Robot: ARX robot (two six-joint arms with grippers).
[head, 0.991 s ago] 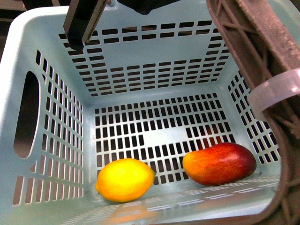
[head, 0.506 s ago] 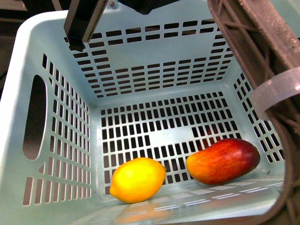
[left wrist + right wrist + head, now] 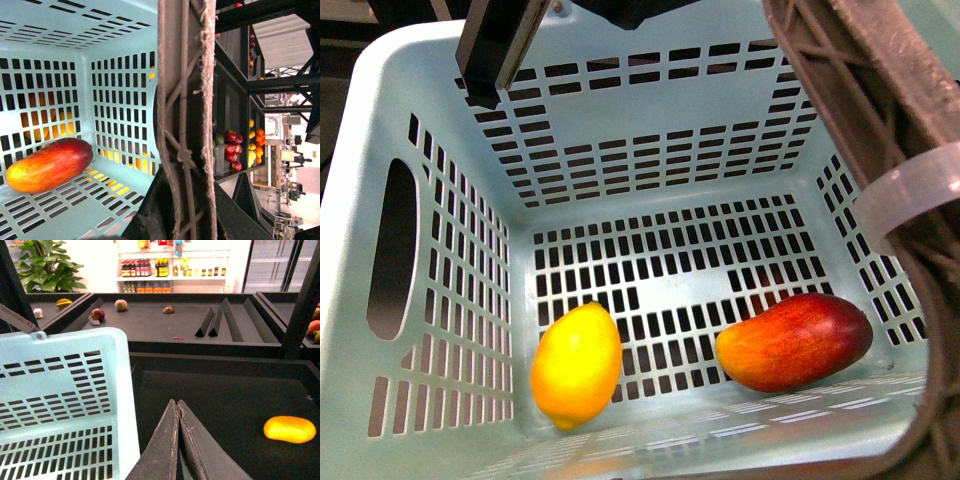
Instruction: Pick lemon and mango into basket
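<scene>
The mint-green basket fills the front view. The yellow lemon lies on its slotted floor near the left wall. The red-orange mango lies to its right and also shows in the left wrist view. My left gripper is shut on the basket's brown handle, which crosses the front view at the right with a white tie. My right gripper is shut and empty, just outside the basket's rim. Dark gripper fingers show over the far rim.
A long all-yellow mango lies in the dark display bin beside the basket. Further bins behind hold a few loose fruits. Shelves of red and orange fruit stand beyond the handle.
The lemon has rolled on the basket floor, turning from crosswise to nearly lengthwise and ending closer to the left wall. The mango has barely moved. The basket shifted slightly in view.
</scene>
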